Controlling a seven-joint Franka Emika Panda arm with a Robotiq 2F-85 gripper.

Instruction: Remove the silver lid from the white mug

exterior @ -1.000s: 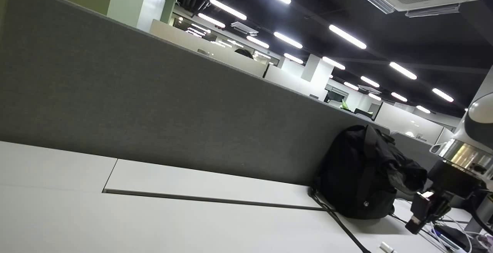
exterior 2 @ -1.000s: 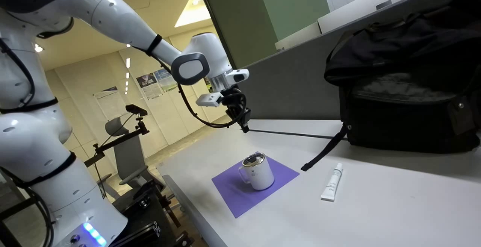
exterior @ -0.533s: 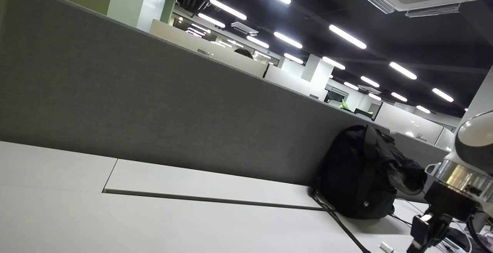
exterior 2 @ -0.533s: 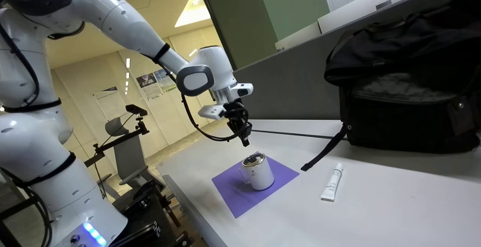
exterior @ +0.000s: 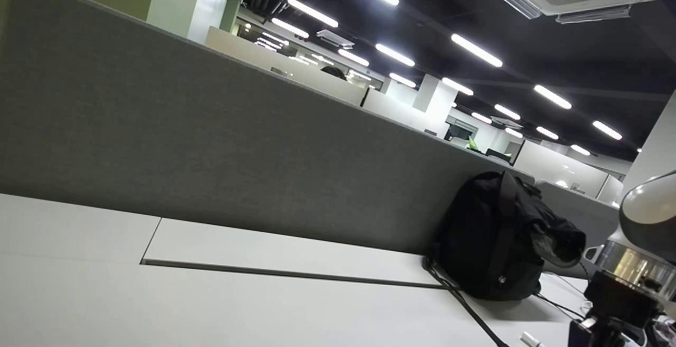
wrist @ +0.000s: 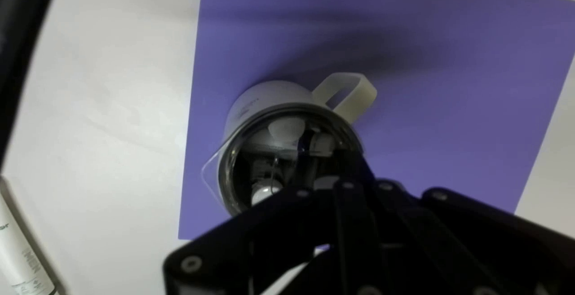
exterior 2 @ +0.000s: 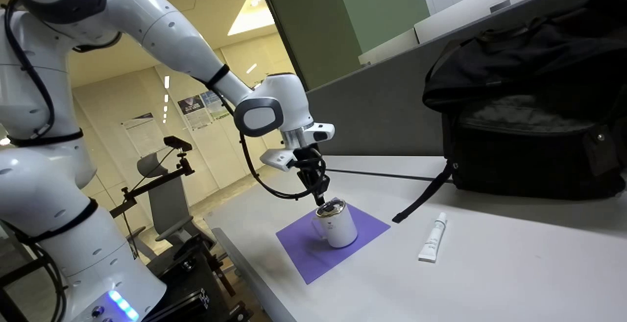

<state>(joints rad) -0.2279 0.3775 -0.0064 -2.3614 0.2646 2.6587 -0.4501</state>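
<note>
The white mug (exterior 2: pixel 340 230) stands upright on a purple sheet (exterior 2: pixel 304 259) on the table. The shiny silver lid (exterior 2: pixel 331 207) sits on its top. In the wrist view the mug (wrist: pixel 269 92) shows its handle at the upper right, and the lid (wrist: pixel 286 129) reflects the arm. My gripper (exterior 2: pixel 319 201) points down right at the lid's rim, and I cannot tell whether it touches. In the wrist view the gripper's fingers (wrist: pixel 352 162) are together with nothing seen between them, and they cover the lid's lower right part. Mug and lid are out of view in an exterior view.
A white tube (exterior 2: pixel 433 238) lies on the table beside the sheet. A black backpack (exterior 2: pixel 529 131) stands against the grey divider (exterior 2: pixel 377 116), with its strap (exterior 2: pixel 423 197) reaching across the table. The table's edge (exterior 2: pixel 250 268) runs on the robot's side.
My gripper has moved down from above the mug to the lid's rim. The mug, lid, sheet and tube have not moved.
</note>
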